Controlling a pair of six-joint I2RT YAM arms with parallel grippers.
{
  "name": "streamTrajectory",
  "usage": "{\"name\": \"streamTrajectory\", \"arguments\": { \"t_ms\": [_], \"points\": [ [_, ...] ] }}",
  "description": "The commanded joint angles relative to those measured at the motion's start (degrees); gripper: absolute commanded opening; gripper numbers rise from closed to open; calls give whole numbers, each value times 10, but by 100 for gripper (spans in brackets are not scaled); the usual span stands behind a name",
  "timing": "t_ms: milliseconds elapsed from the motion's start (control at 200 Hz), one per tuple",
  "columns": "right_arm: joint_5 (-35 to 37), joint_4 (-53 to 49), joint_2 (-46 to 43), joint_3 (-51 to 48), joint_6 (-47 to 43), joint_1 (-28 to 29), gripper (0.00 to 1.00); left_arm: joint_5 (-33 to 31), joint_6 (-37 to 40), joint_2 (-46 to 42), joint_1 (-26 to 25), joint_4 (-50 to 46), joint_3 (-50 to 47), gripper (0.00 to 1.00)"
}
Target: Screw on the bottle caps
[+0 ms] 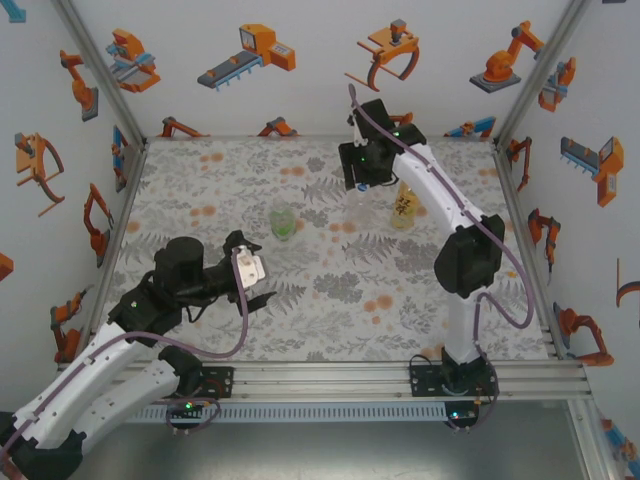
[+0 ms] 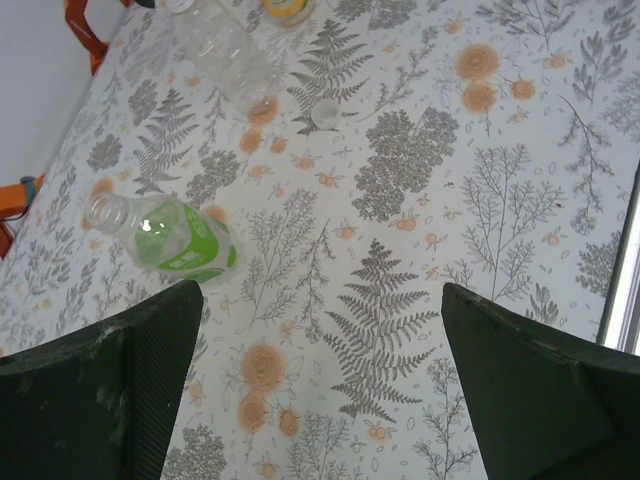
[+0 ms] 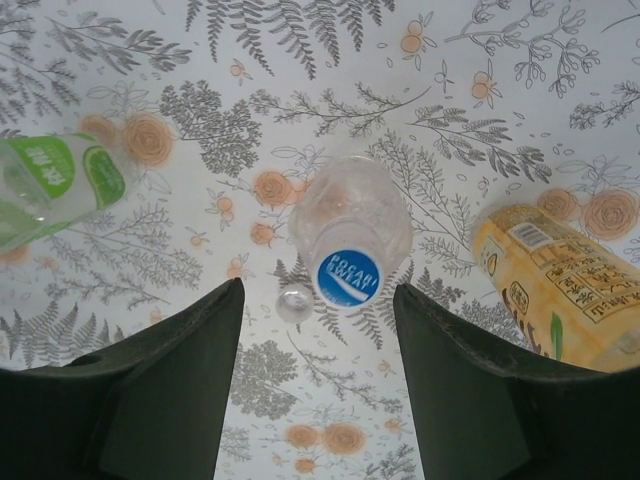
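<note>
Setting: fern-and-flower cloth covered the table [image 1: 200, 180]; robot drawings lined the white walls.
Clear bottle [image 3: 350, 215]: stood upright mid-table towards the far side, between the other two bottles.
Blue cap [image 3: 348, 277]: blue with white markings on top, it sat on the clear bottle's neck.
Right gripper [image 3: 318, 290]: hung straight above the blue cap, released, with a finger on each side and a gap to the cap on both.
Loose cap [image 3: 295, 300]: small and whitish, it lay on the cloth just beside the clear bottle's foot.
Green bottle [image 2: 180, 245]: stood left of the clear one, well apart, its neck uncapped.
Yellow bottle [image 3: 560, 290]: labelled, it stood near the clear one on the right.
Left gripper [image 2: 322, 290]: was spread wide over bare cloth at the near left, grasping nothing and short of the green bottle.
</note>
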Motion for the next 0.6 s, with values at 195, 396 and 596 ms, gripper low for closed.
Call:
{"name": "streamTrajectory", "arguments": {
  "t_ms": [195, 396, 596],
  "points": [
    [-84, 185, -108, -107, -103, 77, 66, -107, -139, -30, 39, 79, -2, 97],
    [-105, 392, -147, -262, -87, 108, 99, -129, -178, -41, 67, 75, 12, 97],
    [-75, 656, -167, -440, -70, 147, 98, -142, -179, -63, 71, 101, -9, 97]
  ]
}}
